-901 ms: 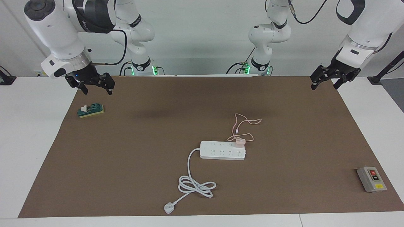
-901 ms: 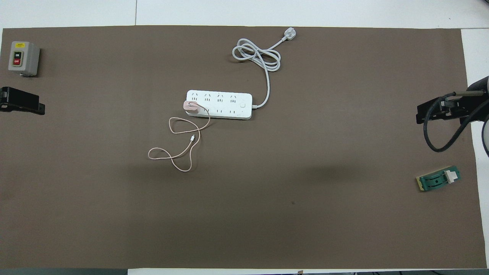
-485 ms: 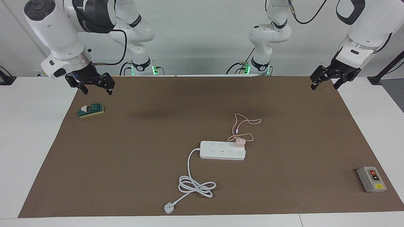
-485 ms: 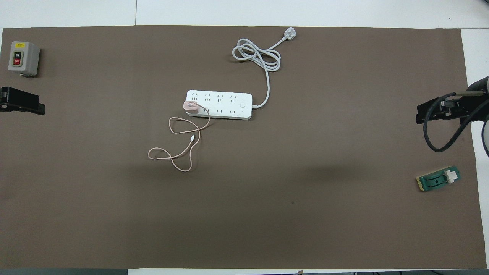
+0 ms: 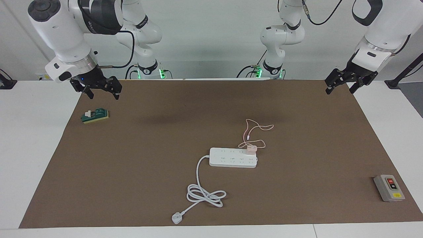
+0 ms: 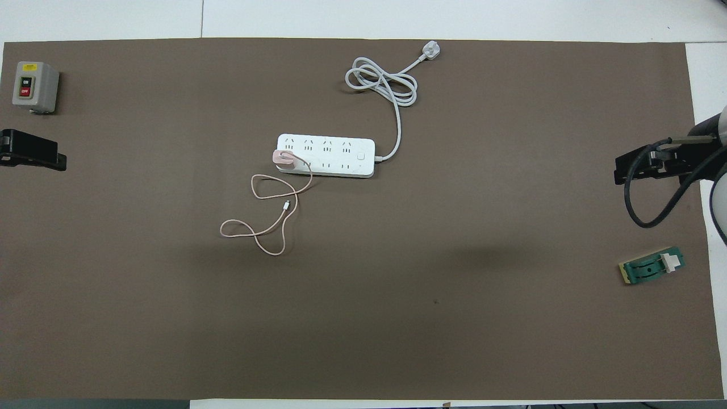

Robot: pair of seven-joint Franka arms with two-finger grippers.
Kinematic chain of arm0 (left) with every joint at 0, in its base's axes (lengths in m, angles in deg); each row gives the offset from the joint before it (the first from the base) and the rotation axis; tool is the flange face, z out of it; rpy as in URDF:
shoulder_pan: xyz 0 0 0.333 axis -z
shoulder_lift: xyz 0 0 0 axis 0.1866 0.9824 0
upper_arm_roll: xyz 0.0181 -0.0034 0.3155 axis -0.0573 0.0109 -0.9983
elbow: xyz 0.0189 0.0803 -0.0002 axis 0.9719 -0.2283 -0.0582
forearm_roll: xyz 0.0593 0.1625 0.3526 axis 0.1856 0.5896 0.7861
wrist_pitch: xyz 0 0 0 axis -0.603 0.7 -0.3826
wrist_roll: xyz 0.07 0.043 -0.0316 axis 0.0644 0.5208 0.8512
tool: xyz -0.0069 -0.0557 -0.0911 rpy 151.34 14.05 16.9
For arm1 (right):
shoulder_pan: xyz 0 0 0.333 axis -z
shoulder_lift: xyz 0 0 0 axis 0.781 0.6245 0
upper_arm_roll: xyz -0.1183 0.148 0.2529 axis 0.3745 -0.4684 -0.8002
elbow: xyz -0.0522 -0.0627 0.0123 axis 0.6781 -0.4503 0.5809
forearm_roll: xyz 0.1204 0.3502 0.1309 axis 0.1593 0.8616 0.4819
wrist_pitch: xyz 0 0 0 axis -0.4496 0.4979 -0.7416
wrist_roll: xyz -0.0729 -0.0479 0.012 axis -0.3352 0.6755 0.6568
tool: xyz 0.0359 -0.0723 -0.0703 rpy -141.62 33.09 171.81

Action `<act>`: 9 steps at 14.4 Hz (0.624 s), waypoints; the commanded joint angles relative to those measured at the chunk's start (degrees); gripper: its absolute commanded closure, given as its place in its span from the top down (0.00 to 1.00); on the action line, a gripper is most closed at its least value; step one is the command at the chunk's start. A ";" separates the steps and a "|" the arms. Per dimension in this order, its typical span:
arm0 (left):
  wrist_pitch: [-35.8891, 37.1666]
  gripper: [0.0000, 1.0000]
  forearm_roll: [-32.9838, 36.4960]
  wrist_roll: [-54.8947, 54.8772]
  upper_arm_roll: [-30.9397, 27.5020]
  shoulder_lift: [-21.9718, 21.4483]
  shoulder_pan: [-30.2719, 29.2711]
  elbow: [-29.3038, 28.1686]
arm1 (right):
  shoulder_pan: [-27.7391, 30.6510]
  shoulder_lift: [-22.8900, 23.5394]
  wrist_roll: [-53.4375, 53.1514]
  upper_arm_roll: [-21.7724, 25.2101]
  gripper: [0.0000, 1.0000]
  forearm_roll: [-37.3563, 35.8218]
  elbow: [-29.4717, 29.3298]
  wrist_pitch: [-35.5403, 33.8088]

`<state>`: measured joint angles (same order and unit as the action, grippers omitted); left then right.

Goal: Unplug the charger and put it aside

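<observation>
Change: the right gripper (image 5: 101, 92) is shifted slightly toward the middle of the tabletop compared with a moment ago; nothing else is moved.
Meaning: the approach is judged barely begun, with the charger untouched.
Charger: the charger (image 5: 251, 149) is seen plugged into the power strip (image 5: 233, 157), at the strip's end toward the left arm, near the middle of the brown mat (image 5: 148, 158).
Cable: the pink cable (image 5: 254, 132) is looped on the mat, nearer to the robots than the strip.
Right jaws: spread open and empty, held over the mat near the middle of its right edge, beyond the green block (image 5: 95, 116).
Left gripper: the left gripper (image 5: 343, 82) is kept waiting over the mat near the middle of its left edge, jaws wide and empty.
Switch box: the grey switch box (image 5: 389, 187) is left well apart from the strip.
</observation>
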<state>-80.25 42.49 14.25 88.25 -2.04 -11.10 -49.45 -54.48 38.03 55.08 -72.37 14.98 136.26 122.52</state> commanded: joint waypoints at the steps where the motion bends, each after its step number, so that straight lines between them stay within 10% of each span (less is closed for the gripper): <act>1: 0.65 1.00 -0.15 0.15 -0.35 0.11 -0.18 0.96 | 1.54 -0.39 0.71 -0.79 1.00 1.04 0.41 3.99; 9: 0.57 1.00 -0.50 1.65 -0.53 0.28 0.17 1.40 | 0.93 -0.82 -13.99 -1.05 1.00 8.95 1.46 6.03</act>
<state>-80.26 42.46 15.19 88.27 -2.05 -11.03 -48.90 -54.00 38.04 49.76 -72.47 21.55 136.31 127.89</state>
